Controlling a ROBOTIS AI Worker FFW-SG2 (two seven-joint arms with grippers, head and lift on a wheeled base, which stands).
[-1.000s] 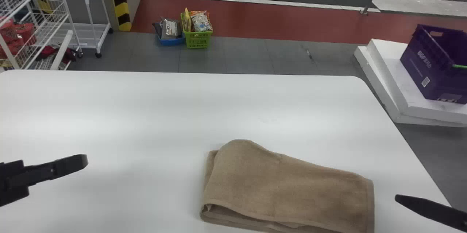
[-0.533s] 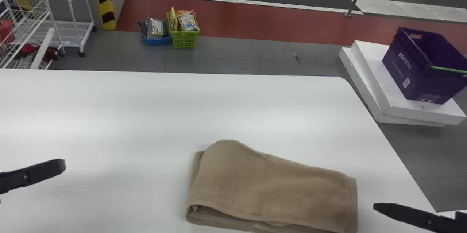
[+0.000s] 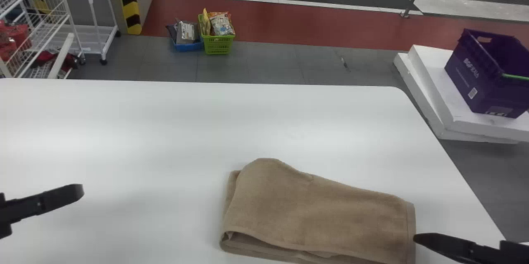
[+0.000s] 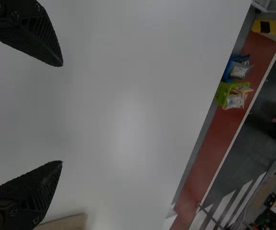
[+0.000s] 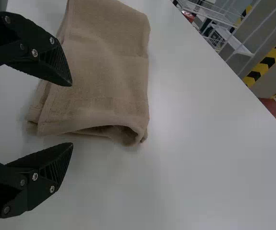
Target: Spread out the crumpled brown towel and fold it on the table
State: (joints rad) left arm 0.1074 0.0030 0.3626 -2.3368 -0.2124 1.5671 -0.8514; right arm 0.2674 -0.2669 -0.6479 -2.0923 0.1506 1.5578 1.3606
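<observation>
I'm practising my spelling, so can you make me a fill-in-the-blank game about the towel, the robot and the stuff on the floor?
The colour of the towel on the table is ____.
Of the left gripper and the right gripper, the one nearer the towel is the ____ one.
The jaws of both grippers are not shut but ____.
On the floor, the blue bin is beside a basket coloured ____.
Missing words: brown; right; open; green.
</observation>
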